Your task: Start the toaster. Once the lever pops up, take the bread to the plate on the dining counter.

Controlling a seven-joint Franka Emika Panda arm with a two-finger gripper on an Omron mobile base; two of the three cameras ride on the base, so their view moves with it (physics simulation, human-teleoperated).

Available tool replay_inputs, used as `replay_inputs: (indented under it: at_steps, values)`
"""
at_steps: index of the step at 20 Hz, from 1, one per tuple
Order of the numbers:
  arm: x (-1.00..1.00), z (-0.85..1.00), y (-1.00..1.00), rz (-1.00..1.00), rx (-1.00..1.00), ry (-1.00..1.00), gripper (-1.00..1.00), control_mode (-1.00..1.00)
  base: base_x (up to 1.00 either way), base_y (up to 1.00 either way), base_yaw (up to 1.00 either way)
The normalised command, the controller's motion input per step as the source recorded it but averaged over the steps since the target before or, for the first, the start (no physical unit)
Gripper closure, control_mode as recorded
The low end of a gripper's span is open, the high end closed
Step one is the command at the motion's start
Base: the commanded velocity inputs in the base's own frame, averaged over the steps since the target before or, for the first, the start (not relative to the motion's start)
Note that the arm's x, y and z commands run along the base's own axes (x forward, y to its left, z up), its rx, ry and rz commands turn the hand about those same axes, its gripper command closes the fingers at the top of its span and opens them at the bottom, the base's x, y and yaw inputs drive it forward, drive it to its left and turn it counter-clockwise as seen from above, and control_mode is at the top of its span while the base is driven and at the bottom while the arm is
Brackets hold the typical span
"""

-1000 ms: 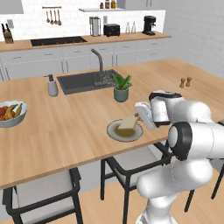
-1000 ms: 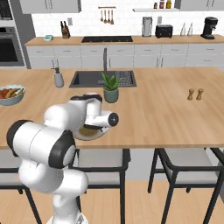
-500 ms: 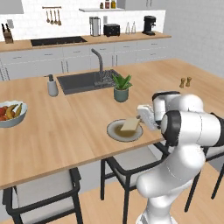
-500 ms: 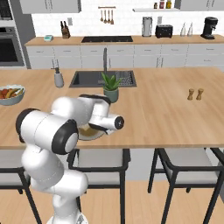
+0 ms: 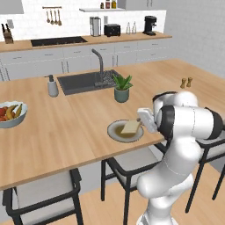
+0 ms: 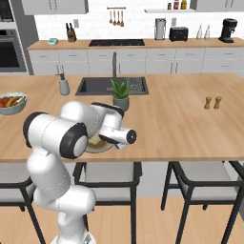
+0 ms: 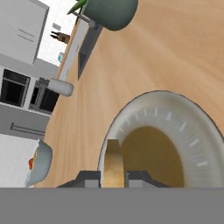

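**Toast reaches the plate — release yet to come**

Tan against the grey-brown glaze, the bread (image 5: 131,127) hangs edge-on just over the plate (image 5: 115,132) on the dining counter (image 5: 66,132), pinched between the two fingers of the gripper (image 7: 113,178). From the hand camera, the slice stands upright between the dark fingertips (image 7: 89,176), its thin edge facing the lens and the plate's pale rim and darker centre spread beneath it. The jaws are drawn in narrow, closed on the slice; whether its lower corner already touches the plate cannot be told from these angles.

Seen from the base, the white arm folds low at the counter's near edge, its hand reaching sideways over the plate. A potted plant (image 5: 122,87) stands just beyond, near the dark inset sink (image 5: 83,81), with a soap dispenser (image 5: 52,86) at the sink's other side and a white fruit bowl (image 5: 9,115) well off along the counter. A pair of salt and pepper shakers (image 6: 212,102) sits apart on the far stretch of wood.

Back against the tiled wall, the toaster (image 5: 112,30) stands on the rear counter, too small to show its lever. Judged from where the bread now is, the toasting and the carry appear finished — what remains is to lower the slice flat, open the fingers and draw the hand clear.
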Motion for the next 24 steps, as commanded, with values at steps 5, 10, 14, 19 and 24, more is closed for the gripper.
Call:
replay_inputs:
  at_steps: [5, 10, 14, 19, 24]
  values:
    - [0.24, -0.14, 0.04, 0.00, 0.00, 0.00, 1.00, -1.00, 0.00, 0.00, 0.00]
    - [0.34, -0.20, 0.31, 0.01, 0.00, 0.00, 1.00, -1.00, 0.00, 0.00, 0.00]
    - [0.37, -0.26, 0.35, 0.01, 0.00, 0.00, 1.00, -1.00, 0.00, 0.00, 0.00]
    - [0.20, -0.16, 0.05, 0.00, -0.02, 0.00, -1.00, -1.00, 0.00, 0.00, 0.00]
    - [0.01, 0.00, 0.00, 0.00, -0.06, 0.02, -1.00, -1.00, 0.00, 0.00, 0.00]
